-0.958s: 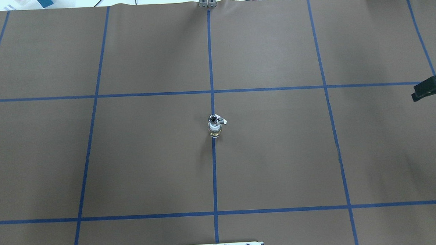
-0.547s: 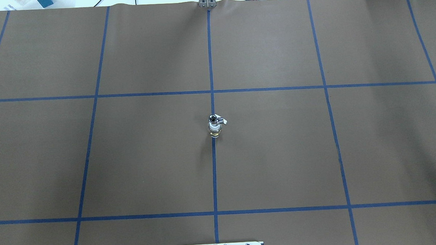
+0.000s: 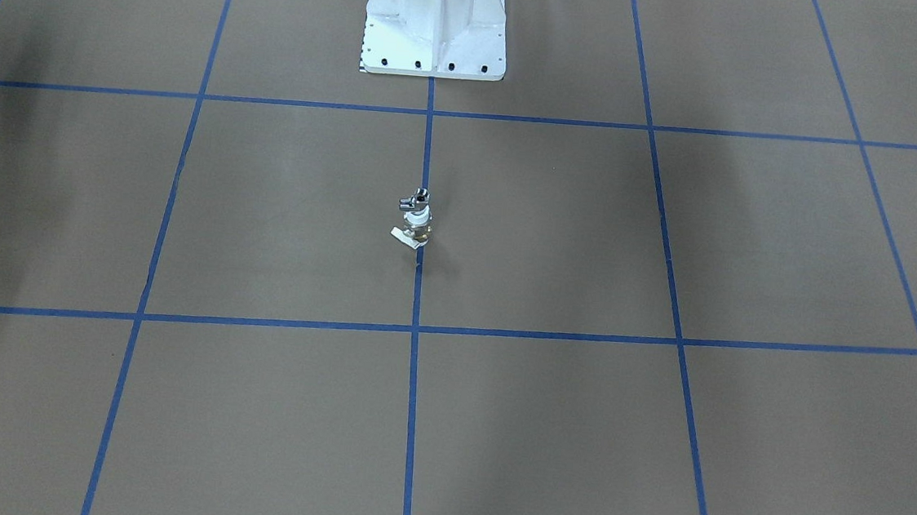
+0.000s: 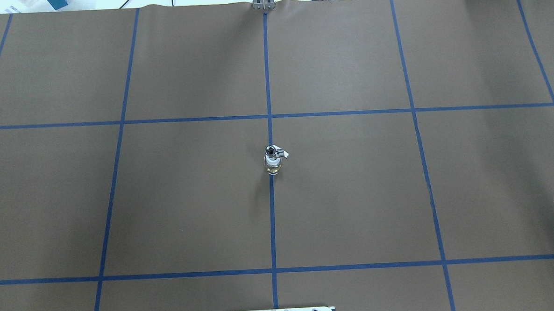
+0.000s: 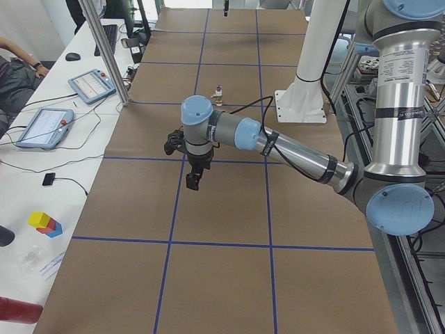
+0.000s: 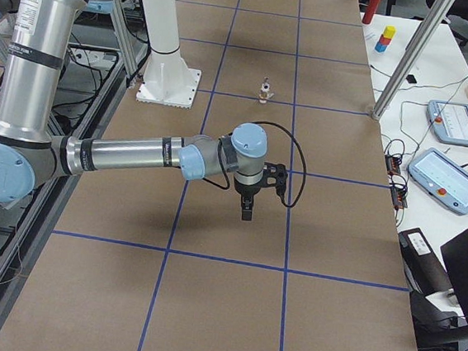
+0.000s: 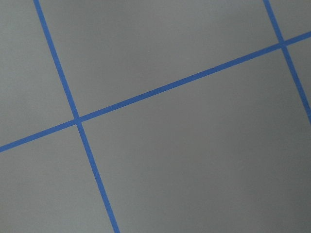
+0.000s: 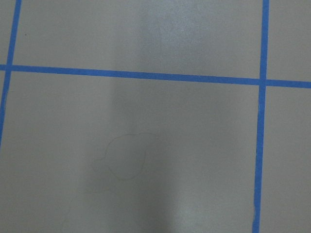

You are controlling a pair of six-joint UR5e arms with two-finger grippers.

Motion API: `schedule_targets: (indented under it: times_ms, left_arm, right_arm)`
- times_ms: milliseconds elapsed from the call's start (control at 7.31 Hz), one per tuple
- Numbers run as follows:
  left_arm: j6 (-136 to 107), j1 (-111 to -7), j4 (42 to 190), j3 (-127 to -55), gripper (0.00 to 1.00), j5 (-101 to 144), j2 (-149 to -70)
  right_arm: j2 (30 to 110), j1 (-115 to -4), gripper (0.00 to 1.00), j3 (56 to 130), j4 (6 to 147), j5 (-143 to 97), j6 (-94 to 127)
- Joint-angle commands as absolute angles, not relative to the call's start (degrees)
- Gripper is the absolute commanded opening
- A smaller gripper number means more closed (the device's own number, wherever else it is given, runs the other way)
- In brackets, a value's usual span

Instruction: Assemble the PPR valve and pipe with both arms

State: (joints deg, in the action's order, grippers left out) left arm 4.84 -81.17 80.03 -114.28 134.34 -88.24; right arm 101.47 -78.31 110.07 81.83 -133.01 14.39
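The pipe [image 4: 270, 150] is pictured seated atop the upright PPR valve [image 4: 273, 165] on the table [image 4: 353, 194], with left claw [image 5: 192, 182] and right claw [image 6: 246, 211], openness indiscernible, best held well clear of it.

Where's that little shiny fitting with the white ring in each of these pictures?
Front-facing: the valve stands upright, just left of centre.
Overhead: near dead centre.
Exterior left: small, upper middle.
Exterior right: small, upper middle.
Left wrist, right wrist: not in either.
Shared landmark: the white pedestal base, joined to the valve by the blue centre line.
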Motion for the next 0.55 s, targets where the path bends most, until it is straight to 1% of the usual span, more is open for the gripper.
schedule_targets:
  times_ms: [0,137,274,410]
  left_arm:
    - [4.66,-81.30,79.98,-112.85,0.99,134.74,-88.24]
    - [4.66,-81.39,79.89,-112.85,0.99,134.74,-88.16]
    - [5.01,-83.82,79.63,-110.59,0.99,134.82,-88.24]
    - [8.66,-86.98,80.15,-106.04,0.99,134.91,-88.68]
  right_arm:
    - [101.25,-81.56,0.99,111.87,88.48,-133.07,7.91]
    - [101.34,-81.82,0.99,111.88,89.20,-133.07,7.65]
    - [101.77,-82.70,0.99,112.15,89.30,-133.07,7.39]
    - [101.95,-83.23,0.99,112.24,89.30,-133.07,7.38]
